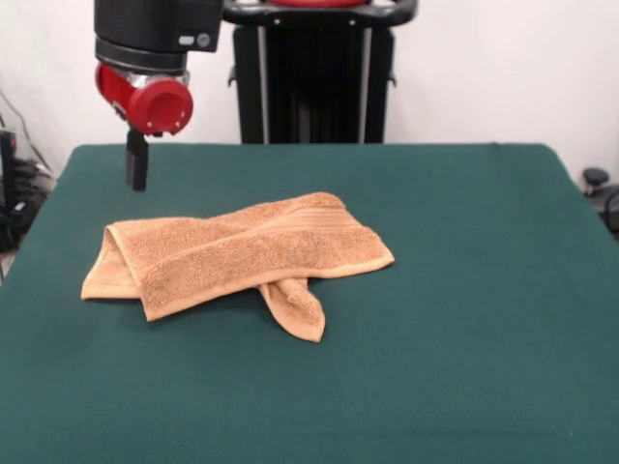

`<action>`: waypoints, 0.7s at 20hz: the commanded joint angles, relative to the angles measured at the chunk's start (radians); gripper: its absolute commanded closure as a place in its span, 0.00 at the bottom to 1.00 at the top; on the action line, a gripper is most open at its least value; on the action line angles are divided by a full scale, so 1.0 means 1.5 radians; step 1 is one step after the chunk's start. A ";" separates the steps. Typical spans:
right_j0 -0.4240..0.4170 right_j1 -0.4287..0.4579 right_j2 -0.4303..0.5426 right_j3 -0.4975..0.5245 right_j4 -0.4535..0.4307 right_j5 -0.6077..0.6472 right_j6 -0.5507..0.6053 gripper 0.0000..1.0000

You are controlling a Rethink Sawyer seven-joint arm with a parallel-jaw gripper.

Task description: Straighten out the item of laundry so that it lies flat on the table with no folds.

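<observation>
The towel lies on the table left of centre, roughly midway between the near and far edges; it is not flat; it is folded over itself into a long, crumpled strip running from lower left to upper right; one layer crosses on top of another, and a ribbed band with a hemmed edge shows along the upper right part; a narrow folded corner sticks out from under the strip toward the near edge, ending in a rounded tip; the left end is doubled over, with a loop of cloth raised slightly off the surface; the dark green table top is bare around the towel on all sides. The gripper hangs at the far left of the table, above the surface and apart from the towel, beyond the towel's left end; it shows as a single dark vertical piece below the red and black wrist; whether the jaws are spread or pressed together cannot be told from this view; nothing is seen held in them. The black pedestal stands behind the far edge of the table, against a white wall.
</observation>
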 commanded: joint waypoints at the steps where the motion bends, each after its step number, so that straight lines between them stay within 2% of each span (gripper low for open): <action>1: 0.035 0.019 -0.014 -0.043 0.036 0.122 0.121 1.00; 14: 0.057 0.071 -0.046 -0.115 0.051 0.173 0.145 1.00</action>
